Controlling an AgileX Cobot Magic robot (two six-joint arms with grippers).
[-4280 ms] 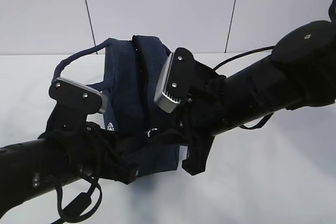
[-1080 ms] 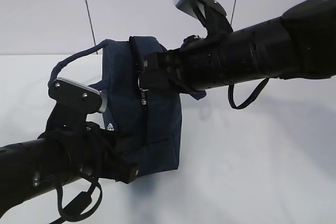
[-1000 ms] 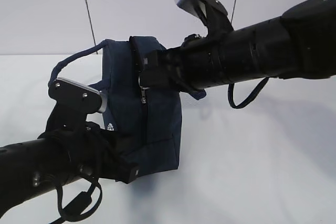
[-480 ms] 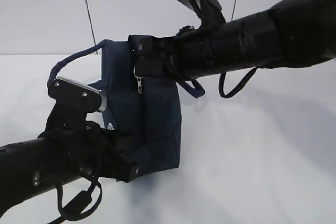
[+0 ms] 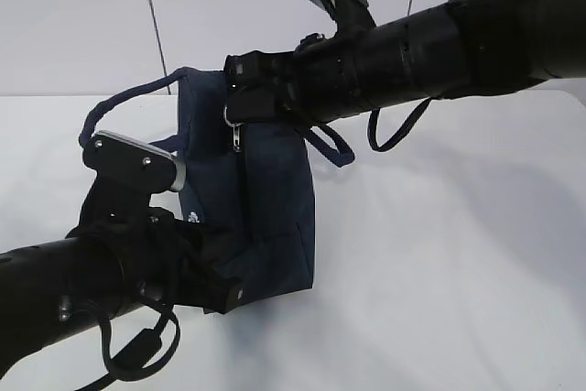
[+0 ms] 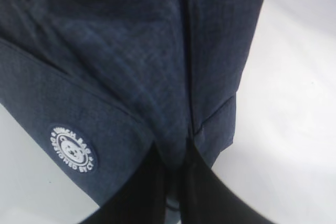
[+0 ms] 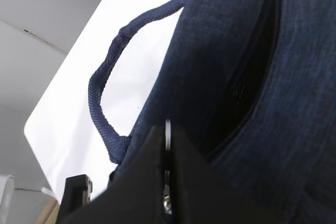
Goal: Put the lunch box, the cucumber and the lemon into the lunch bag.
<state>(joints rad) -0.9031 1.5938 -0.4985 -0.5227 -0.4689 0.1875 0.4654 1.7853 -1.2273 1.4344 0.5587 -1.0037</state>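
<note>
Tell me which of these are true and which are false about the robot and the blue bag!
1. The right end effector pinches the metal ring of the zipper. True.
2. The bag is bright red. False: it is dark blue.
3. The left end effector grips the bag's fabric low down. True.
4. A lemon sits on the table beside the bag. False: no lemon shows in any view.
5. The bag has a round white badge. True.

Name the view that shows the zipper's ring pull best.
The right wrist view: the ring pull sits close up, pinched edge-on in the right pincer. The exterior view shows it small, hanging at the lunch bag. The left wrist view shows only fabric.
</note>
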